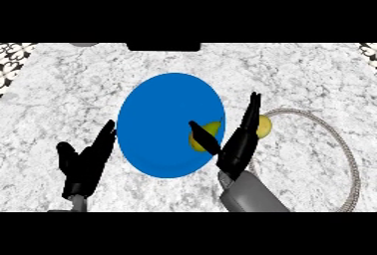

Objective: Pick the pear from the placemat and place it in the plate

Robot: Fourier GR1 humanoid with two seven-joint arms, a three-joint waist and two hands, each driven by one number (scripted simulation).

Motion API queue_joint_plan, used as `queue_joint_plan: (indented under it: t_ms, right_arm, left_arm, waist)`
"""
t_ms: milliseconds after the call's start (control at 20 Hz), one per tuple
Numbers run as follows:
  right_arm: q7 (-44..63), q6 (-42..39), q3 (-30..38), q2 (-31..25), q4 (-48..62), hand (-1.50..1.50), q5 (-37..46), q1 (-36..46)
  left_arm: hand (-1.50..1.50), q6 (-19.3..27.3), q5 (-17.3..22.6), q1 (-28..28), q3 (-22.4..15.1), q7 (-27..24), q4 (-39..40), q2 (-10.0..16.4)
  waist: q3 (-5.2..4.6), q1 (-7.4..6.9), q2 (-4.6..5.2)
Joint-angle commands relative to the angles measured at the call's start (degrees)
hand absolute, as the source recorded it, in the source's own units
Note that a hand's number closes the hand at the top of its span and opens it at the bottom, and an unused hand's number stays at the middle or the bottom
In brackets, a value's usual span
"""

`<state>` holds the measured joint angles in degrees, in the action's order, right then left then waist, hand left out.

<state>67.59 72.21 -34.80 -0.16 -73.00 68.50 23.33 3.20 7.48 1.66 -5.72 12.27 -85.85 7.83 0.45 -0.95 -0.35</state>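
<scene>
Here the right hand [239, 144] is open over the pear [263, 124] at the blue placemat's [162, 124] right edge, beside the plate [343, 144]; the left hand [85, 164] rests spread.

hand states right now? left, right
left hand: open, holding nothing.
right hand: open, holding nothing.
</scene>
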Motion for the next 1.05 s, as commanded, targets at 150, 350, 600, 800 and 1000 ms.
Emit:
queue_joint_plan:
  t_ms: [150,350,600,800,1000]
  right_arm:
    - [4.06,2.12,-12.46,0.16,-13.68,-1.50,5.13,-13.53]
    - [4.22,2.33,-16.95,0.16,-14.60,-1.50,9.77,-20.24]
    - [2.58,-0.46,-20.86,0.16,-20.95,-1.50,16.11,-31.65]
    - [6.79,-1.42,-23.09,0.16,-21.19,-1.50,21.62,-32.97]
    - [6.61,3.08,-26.59,0.15,-19.20,-1.50,25.44,-39.86]
  left_arm:
    - [0.00,1.59,-0.62,1.61,-0.82,3.08,-0.69,-1.56]
    - [0.00,1.51,-1.87,-0.58,-0.38,-1.43,5.96,-2.91]
    - [0.00,1.02,-1.27,-1.09,1.40,0.67,3.68,-1.34]
    - [0.00,-0.30,-1.09,0.29,1.77,-0.57,4.10,-0.72]
    - [0.00,-0.03,-1.19,1.30,1.10,-1.77,5.09,-2.36]
  waist:
    - [-0.46,1.19,-0.01]
    - [-0.50,1.52,0.24]
    - [-0.47,1.48,0.25]
    - [-0.48,1.47,0.28]
    - [-0.48,1.76,0.31]
